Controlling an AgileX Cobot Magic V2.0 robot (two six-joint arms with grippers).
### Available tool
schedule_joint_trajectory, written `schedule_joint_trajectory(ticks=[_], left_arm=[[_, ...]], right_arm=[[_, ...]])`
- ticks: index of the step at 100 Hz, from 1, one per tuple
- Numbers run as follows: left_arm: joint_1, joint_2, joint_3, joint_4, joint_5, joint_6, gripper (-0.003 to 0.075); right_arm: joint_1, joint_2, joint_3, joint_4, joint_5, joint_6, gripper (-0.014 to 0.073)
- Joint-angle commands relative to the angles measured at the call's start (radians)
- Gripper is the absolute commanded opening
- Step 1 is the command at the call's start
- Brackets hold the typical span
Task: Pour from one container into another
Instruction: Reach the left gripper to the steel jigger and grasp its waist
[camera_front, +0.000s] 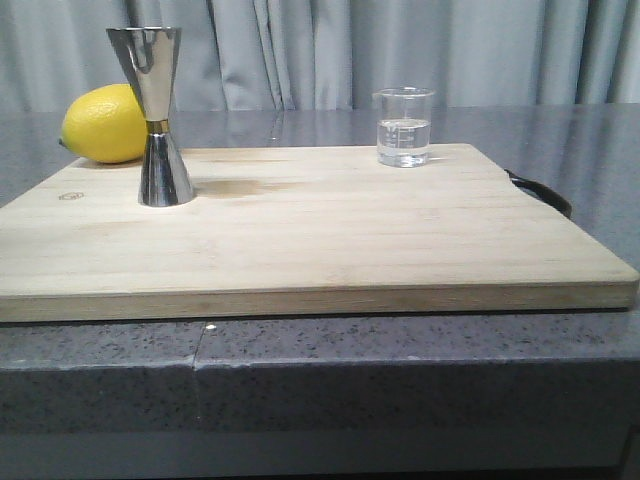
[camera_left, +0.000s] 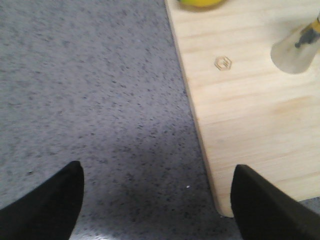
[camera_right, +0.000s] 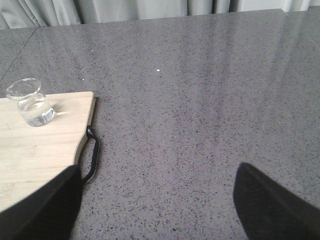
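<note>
A small clear glass beaker (camera_front: 404, 127) holding some clear liquid stands at the far right of the wooden cutting board (camera_front: 320, 240); the right wrist view shows the beaker (camera_right: 31, 102) too. The tall shiny steel jigger (camera_front: 157, 118) stands upright at the board's far left, and only its base (camera_left: 298, 46) shows in the left wrist view. My left gripper (camera_left: 157, 200) is open over the grey counter beside the board's left corner. Also open, my right gripper (camera_right: 157, 200) hangs over bare counter to the right of the board. Neither gripper shows in the front view.
A yellow lemon (camera_front: 105, 124) lies behind the jigger at the board's far left edge. A black loop handle (camera_front: 540, 192) sticks out from the board's right side. The grey speckled counter (camera_right: 210, 100) surrounds the board, with curtains behind.
</note>
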Motion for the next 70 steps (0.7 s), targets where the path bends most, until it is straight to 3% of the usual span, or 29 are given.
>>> schedule_joint_trajectory(ticks=[1,35,54,70], left_arm=[[0.003,0.072,-0.040,-0.136,-0.041,0.115,0.0545],[0.025,0.352,-0.117,-0.686,-0.043,0.717,0.0545],[0.152,0.486,-0.117,-1.075,0.220,1.142,0.0545],[0.168,0.565,-0.117,-1.226,0.361,1.461,0.0545]], right_arm=[[-0.004,0.014,-0.036,0.000,-0.066,-0.007,0.0562],[-0.004,0.014,-0.036,0.000,-0.058,-0.007,0.0562],[-0.004,0.014,-0.036,0.000,-0.045,-0.007,0.0562],[-0.004,0.014,-0.036,0.000,-0.039,-0.007,0.0562]])
